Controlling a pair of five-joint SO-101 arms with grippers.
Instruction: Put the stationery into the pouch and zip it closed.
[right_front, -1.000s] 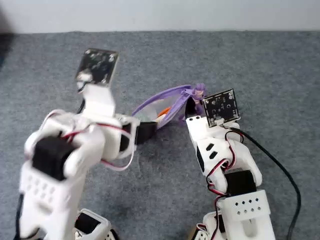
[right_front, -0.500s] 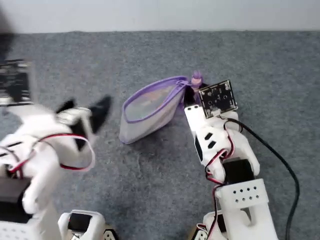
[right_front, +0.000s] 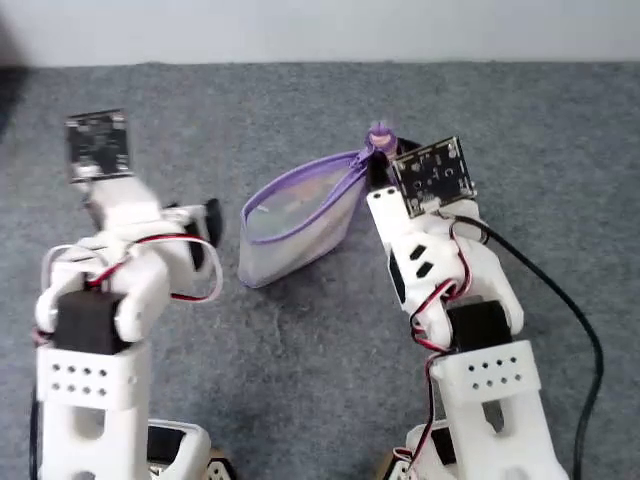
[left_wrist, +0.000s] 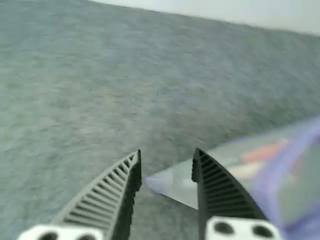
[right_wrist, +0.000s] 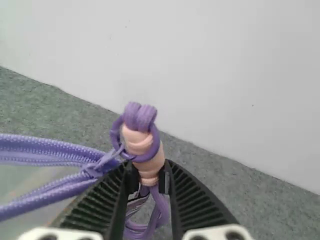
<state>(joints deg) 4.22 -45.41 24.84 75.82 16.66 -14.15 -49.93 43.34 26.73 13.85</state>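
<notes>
2 steps made up this job, filling and zipping, and we judged the 1st done or close to it and the 2nd not yet done. Above the grey table cover the pouch hung from the right gripper between the arms, a clear bag edged in purple. 1 corner pointed toward the left arm and the opposite end was held up at the right arm. Its zip ran as 2 purple rows that met near the right arm's fingers and parted farther along, so we took the mouth to be unclosed over most of its length. Through the clear wall we saw an orange piece of stationery inside; what else the bag held we could not tell. The left gripper was held well up just beside the pouch's near corner with its jaws apart and nothing between them. From above it looked clear of the bag and not touching it. The right gripper was clamped on the zip pull, a peach-coloured bead with a purple cord looped over it, and the bead stood up from between the closed fingers. What remained, in our judgement, was to steady the free corner and run the slider along the 2 rows until they joined.
</notes>
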